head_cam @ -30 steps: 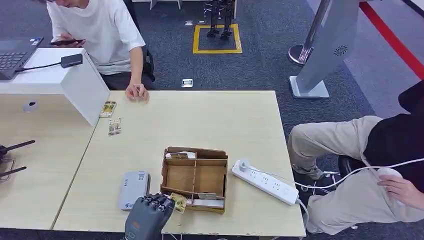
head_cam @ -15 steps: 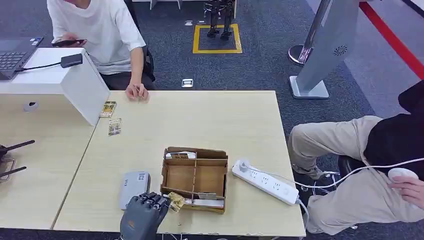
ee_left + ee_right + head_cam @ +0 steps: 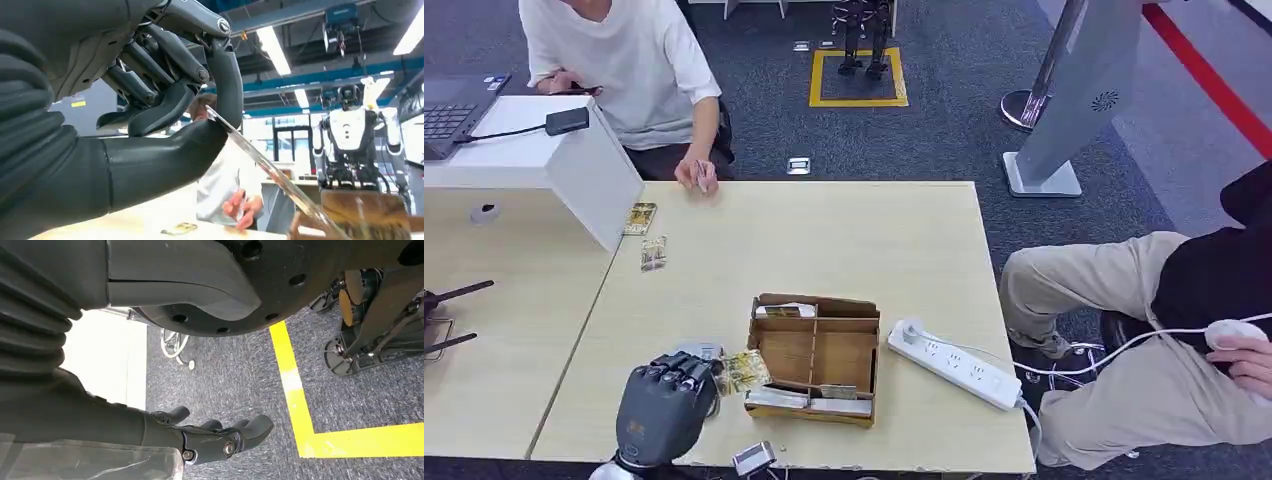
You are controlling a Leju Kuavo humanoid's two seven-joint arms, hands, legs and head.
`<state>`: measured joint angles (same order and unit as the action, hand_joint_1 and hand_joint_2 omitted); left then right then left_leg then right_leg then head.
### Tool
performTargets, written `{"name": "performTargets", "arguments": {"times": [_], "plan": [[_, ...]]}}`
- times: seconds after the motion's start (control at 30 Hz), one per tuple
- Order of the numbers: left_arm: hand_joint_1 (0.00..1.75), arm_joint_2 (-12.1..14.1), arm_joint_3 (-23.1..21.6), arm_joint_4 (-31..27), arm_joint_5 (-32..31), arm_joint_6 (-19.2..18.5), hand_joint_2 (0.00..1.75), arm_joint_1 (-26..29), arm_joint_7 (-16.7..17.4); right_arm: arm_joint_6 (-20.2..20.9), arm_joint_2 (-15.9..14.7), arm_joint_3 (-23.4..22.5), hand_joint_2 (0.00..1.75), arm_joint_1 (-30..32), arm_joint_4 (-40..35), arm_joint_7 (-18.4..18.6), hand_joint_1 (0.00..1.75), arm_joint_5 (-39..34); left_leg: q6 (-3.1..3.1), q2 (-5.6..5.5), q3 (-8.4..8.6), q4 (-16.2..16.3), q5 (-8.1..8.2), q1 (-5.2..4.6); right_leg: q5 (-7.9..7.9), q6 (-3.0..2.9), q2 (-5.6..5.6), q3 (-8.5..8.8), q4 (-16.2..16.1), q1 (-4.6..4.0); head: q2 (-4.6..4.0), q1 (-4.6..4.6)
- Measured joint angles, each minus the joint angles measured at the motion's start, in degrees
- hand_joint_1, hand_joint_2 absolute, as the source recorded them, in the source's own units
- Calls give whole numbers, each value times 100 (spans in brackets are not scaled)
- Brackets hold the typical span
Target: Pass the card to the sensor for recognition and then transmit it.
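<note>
On the bench, the left hand hovers over the grey sensor, just beside the cardboard tray. Its fingers pinch the card, whose long axis points toward the tray. The right hand hangs over the floor, fingers open and holding nothing.

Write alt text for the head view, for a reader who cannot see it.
The left robot hand holds a card above the grey sensor, beside a divided cardboard box on a pale wooden table. A white power strip lies to the box's right; two more cards lie at the far left near a seated person.
</note>
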<state>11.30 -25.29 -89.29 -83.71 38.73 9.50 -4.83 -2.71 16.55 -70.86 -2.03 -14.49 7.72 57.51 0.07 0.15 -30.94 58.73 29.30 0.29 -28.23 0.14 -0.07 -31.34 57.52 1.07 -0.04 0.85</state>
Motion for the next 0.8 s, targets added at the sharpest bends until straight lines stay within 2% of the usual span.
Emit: {"name": "performTargets", "arguments": {"times": [0.33, 0.47, 0.63, 0.8], "plan": [[175, 63, 15, -116, -129, 0, 175, -28, 81, 15, 0, 0, 175, -1, -2, 26, 0, 22, 0, 0, 1, 0, 0, 0, 0, 0, 0, -1, 0, 0, 0, 2], [175, 44, 13, -103, -234, 0, 175, -209, 192, 15, 0, 0, 175, -1, -2, 46, 0, 72, 0, 0, 2, 0, -1, 0, 0, 0, 0, -1, 0, 0, 0, 2], [175, -170, -63, 172, -214, -4, 175, -693, 253, 13, 0, 0, 175, -4, -2, 57, 0, 136, 0, -3, 3, 1, -3, -1, 4, 3, -1, 1, 0, 0, 0, 2], [175, -438, -177, 659, -83, -15, 175, -1298, 480, 17, 0, 2, 175, -5, -13, 105, 0, 181, 3, -2, 1, 5, -5, -1, 7, 2, -1, 1, 0, 1, 0, 2]]}}
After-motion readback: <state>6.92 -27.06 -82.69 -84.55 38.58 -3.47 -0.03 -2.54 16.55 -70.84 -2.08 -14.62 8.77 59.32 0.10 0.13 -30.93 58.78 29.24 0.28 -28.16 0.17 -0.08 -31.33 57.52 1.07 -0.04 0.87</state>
